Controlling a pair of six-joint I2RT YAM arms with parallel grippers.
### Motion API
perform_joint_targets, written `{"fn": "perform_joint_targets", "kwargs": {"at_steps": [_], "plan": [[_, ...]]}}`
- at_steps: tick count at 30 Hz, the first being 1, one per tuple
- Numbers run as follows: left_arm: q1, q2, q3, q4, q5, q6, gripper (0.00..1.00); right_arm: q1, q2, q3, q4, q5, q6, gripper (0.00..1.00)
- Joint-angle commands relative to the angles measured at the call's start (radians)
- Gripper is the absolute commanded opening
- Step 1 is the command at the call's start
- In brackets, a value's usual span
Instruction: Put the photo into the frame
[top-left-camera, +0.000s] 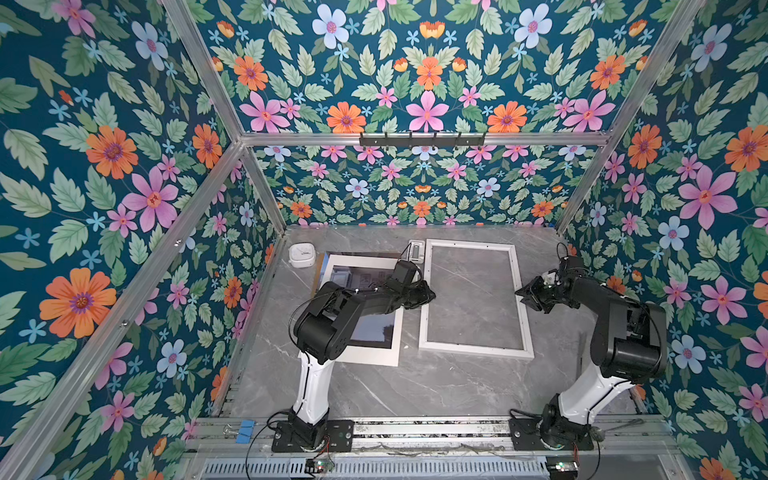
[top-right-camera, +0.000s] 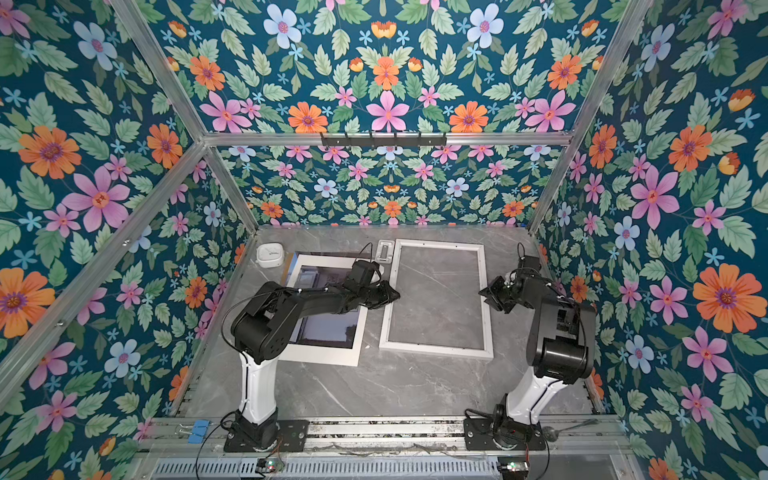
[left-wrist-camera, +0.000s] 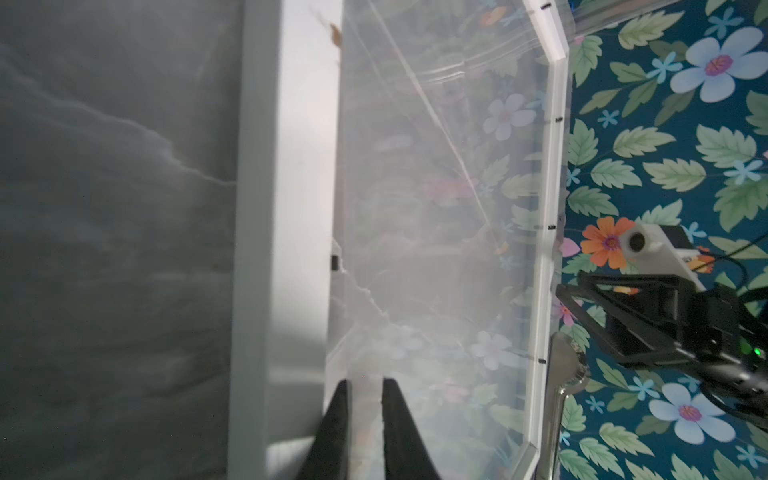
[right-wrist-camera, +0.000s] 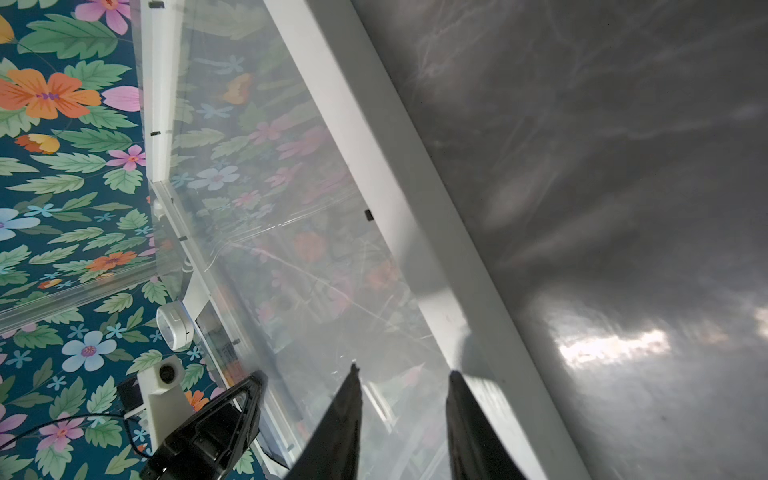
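The frame (top-left-camera: 473, 348) (top-right-camera: 436, 349) is white and lies flat on the grey marble table, right of centre, with a clear pane inside its rim. The photo (top-left-camera: 376, 330) (top-right-camera: 328, 328) lies to its left. It shows as a dark glossy print through a white mat (top-left-camera: 365, 353), and my left arm hides part of it. My left gripper (top-left-camera: 430, 296) (left-wrist-camera: 365, 382) is at the frame's left rim (left-wrist-camera: 286, 208), open by a narrow gap over the pane. My right gripper (top-left-camera: 521, 293) (right-wrist-camera: 404, 372) hovers open at the right rim (right-wrist-camera: 374, 145). One of its fingers is over the rim and the other over the pane.
A white rounded device (top-left-camera: 302, 254) sits at the back left. A small white piece (top-left-camera: 415, 250) lies just beyond the frame's far left corner. A brown board edge (top-left-camera: 319, 268) peeks out left of the mat. Flowered walls close in the table on three sides.
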Motion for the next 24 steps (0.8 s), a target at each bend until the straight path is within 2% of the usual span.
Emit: {"fn": "perform_joint_targets", "kwargs": {"at_steps": [1, 9, 16, 24], "plan": [[0.0, -0.011, 0.024, -0.096, -0.041, 0.042, 0.31, 0.0, -0.014, 0.0, -0.003, -0.02, -0.01, 0.35], [0.0, -0.037, 0.096, -0.281, -0.076, 0.098, 0.54, 0.001, -0.053, -0.003, -0.054, -0.014, -0.036, 0.37], [0.001, -0.069, 0.127, -0.427, -0.135, 0.16, 0.56, 0.033, -0.15, -0.013, -0.113, -0.007, -0.063, 0.49], [-0.01, -0.067, 0.078, -0.352, -0.051, 0.137, 0.56, 0.147, -0.252, -0.039, -0.145, 0.02, -0.059, 0.64]]}}
